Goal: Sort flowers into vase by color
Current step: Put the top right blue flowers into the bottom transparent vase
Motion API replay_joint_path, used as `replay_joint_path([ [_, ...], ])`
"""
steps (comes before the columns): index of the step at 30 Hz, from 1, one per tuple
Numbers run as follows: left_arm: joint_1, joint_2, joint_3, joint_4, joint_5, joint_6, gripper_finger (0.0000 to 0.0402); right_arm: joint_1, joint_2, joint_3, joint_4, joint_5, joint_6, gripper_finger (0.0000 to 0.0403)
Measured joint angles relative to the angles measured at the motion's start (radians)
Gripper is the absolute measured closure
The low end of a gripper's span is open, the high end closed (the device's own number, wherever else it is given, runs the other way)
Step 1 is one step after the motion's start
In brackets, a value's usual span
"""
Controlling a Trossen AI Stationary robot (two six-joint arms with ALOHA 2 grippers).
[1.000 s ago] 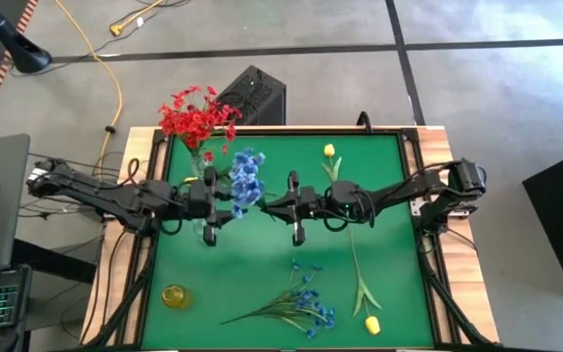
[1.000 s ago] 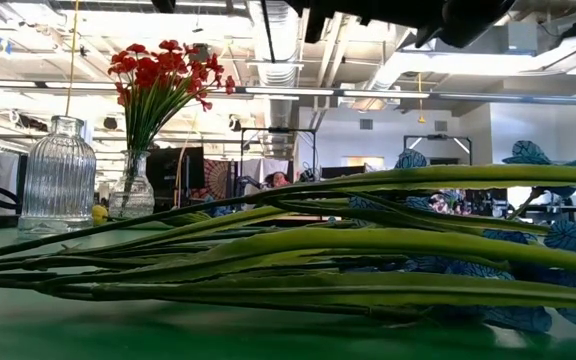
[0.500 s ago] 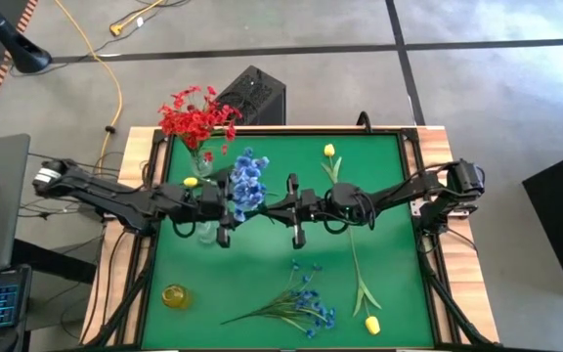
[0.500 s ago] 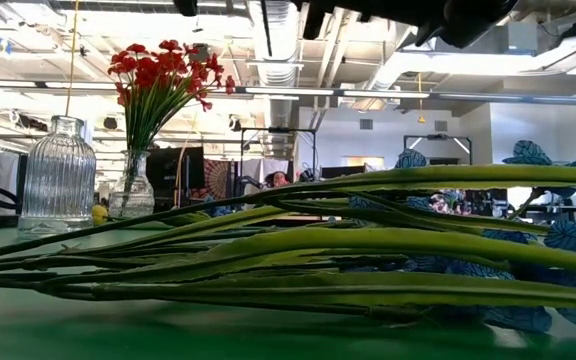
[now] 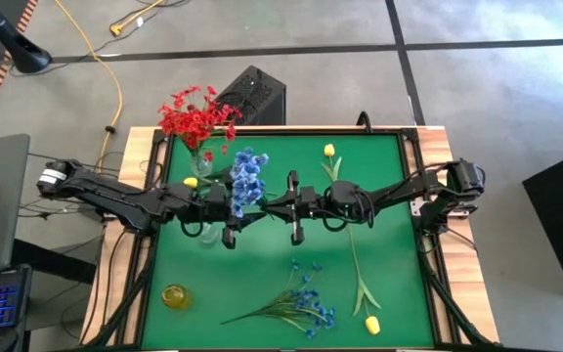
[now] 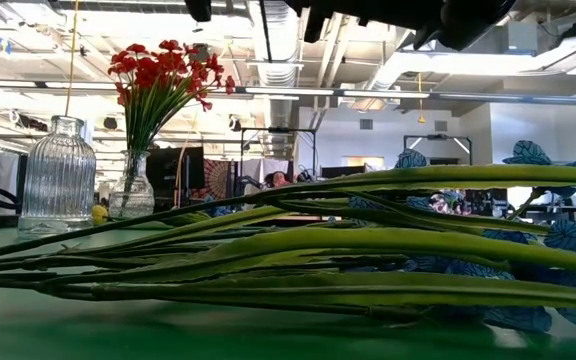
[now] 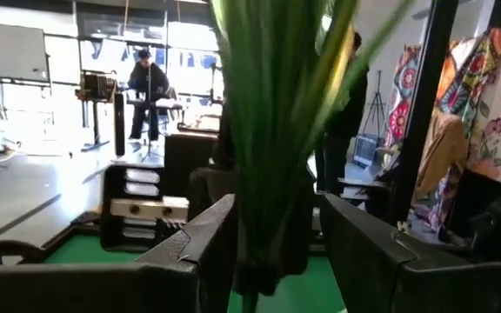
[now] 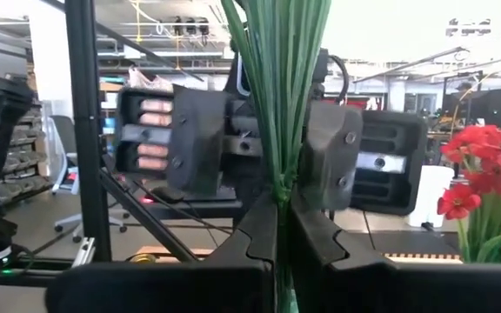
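Since the earlier frames our left gripper (image 5: 229, 217) has moved through the air from beside the clear ribbed vase (image 5: 206, 231) toward the middle, and it now sits close under the blue spray (image 5: 246, 180). Our right gripper (image 5: 280, 209) has barely shifted and faces it from the other side.

Seen from the right wrist, our right fingers (image 8: 268, 228) are pressed together on the bundle of green stems (image 8: 278, 96), which stands upright between them. From the left wrist, our left fingers (image 7: 200, 236) are spread apart with the same stems (image 7: 268, 130) rising in the gap; we cannot tell whether either finger touches them.

From above, the blue blossoms sit between the two grippers, held up off the green mat (image 5: 379, 176). The red flowers (image 5: 195, 117) stand in a small glass vase (image 6: 133, 188) at the far left corner, and the ribbed vase stands just beside it, with no stems in it in the low view (image 6: 58, 175). A small yellow jar (image 5: 174, 295) rests near the front left edge.

Lying loose on the mat are a second blue spray (image 5: 296, 303) toward the front, one yellow tulip (image 5: 370, 324) with its long stem at the front right, another yellow tulip (image 5: 328, 151) near the far edge, and a yellow bud (image 5: 191, 182) just beside the left arm (image 5: 115, 196).
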Motion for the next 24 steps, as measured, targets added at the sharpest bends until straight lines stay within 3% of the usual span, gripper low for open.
replay_joint_path([
  [11, 0.003, 0.019, 0.000, 0.053, 0.001, 0.014, 0.0258, 0.000, 0.000, 0.000, -0.001, 0.021, 0.000, 0.0364],
  [19, 0.006, 0.015, 0.000, 0.042, -0.004, 0.014, 0.0342, 0.000, 0.000, 0.000, -0.001, 0.020, -0.005, 0.0361],
  [24, 0.007, 0.015, 0.000, 0.041, -0.013, 0.017, 0.0392, 0.001, 0.000, 0.000, -0.001, 0.017, -0.006, 0.0335],
])
